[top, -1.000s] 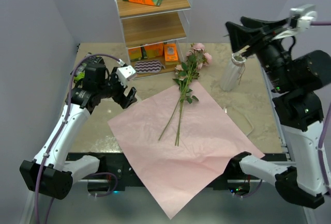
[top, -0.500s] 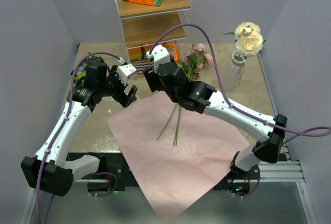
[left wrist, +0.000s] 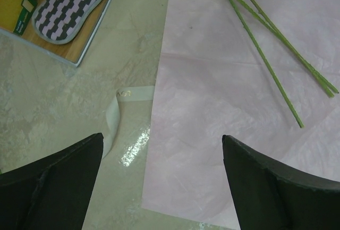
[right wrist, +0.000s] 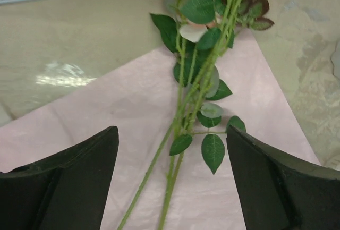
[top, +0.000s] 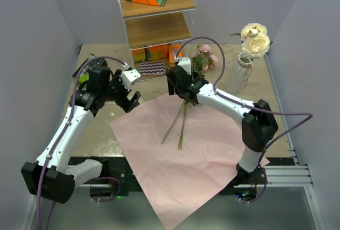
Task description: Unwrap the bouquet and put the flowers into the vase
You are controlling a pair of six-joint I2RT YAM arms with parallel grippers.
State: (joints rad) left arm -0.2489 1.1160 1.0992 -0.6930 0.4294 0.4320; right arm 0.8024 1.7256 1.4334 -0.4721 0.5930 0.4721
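Lying on creased pink sheet (top: 212, 150), slim leafy flowers (top: 183, 124), ribbed white vase (top: 237, 73), both jaws wide apart, empty

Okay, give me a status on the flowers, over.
Left gripper open, empty. Right gripper open above the stems on the pink sheet. Two cream roses in vase. Nothing blocking.

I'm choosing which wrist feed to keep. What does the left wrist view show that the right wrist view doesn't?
Only left wrist: a cream ribbon on the table beside the pink sheet, a striped pad, and the flowers' bare stem ends. Only right wrist: most of the leaves on those stems. Both: the pink sheet, green stems lying on it, and the open left claw or right claw.
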